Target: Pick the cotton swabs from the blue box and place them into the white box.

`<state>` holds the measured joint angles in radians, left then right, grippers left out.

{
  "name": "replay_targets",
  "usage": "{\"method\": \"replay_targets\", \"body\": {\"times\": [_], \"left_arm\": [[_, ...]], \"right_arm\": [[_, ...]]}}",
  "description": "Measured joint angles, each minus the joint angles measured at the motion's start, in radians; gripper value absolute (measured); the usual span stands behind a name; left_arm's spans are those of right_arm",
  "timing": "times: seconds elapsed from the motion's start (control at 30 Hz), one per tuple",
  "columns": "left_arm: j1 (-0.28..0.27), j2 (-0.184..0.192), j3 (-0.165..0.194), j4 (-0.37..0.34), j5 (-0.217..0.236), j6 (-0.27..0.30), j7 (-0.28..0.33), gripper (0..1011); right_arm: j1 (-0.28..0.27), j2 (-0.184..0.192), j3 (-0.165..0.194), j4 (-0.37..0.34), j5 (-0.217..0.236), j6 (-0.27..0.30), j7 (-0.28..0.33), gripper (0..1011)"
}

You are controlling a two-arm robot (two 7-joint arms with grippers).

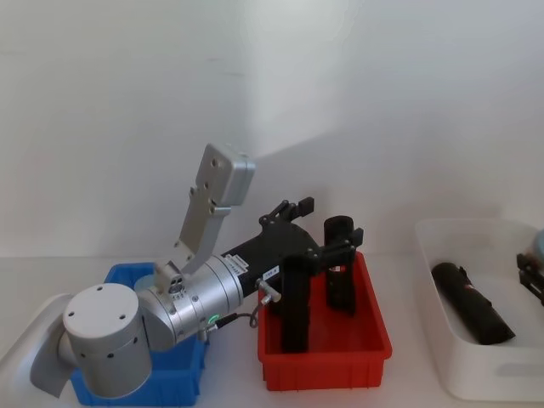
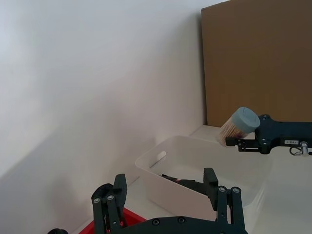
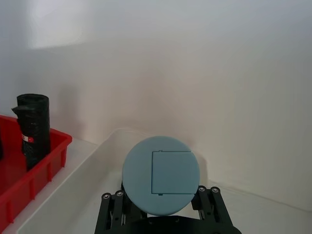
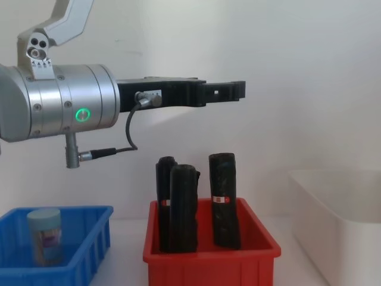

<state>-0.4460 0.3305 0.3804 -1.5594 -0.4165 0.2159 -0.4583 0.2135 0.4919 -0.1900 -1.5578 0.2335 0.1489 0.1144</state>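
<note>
I'm seeing one swab tub [image 4: 44, 236] waiting upright in the blue box [image 4: 89, 238]. I'm holding the left gripper [image 4: 226, 91] high above the red bin [image 4: 208, 257], jaws spread wide and empty, probably keeping clear. Over the white box [image 2: 204, 165], I'm carrying another tub [image 3: 160, 175] clamped in the right gripper [image 2: 243, 141], likely lining up the drop.

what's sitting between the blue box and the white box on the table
The red bin, holding upright black cylinders, sits between the blue box and the white box, as the head and chest views show.
</note>
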Motion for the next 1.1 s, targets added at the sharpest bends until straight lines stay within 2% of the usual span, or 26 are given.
{"method": "replay_targets", "body": {"times": [0.23, 0.4, 0.6, 1.1], "left_arm": [[0.0, 0.0, 0.0, 0.0, 0.0, 0.0, 0.0, 1000], [0.0, 0.0, 0.0, 0.0, 0.0, 0.0, 0.0, 999], [0.0, 0.0, 0.0, 0.0, 0.0, 0.0, 0.0, 1000], [0.0, 0.0, 0.0, 0.0, 0.0, 0.0, 0.0, 1000]], "right_arm": [[-0.01, 0.009, 0.016, 0.042, 0.029, 0.02, -0.031, 660], [0.002, 0.01, 0.021, 0.079, 0.036, 0.027, -0.013, 660], [0.031, 0.006, 0.021, 0.122, 0.031, 0.025, 0.036, 660], [0.162, -0.031, -0.006, 0.242, -0.031, -0.023, 0.234, 660]]}}
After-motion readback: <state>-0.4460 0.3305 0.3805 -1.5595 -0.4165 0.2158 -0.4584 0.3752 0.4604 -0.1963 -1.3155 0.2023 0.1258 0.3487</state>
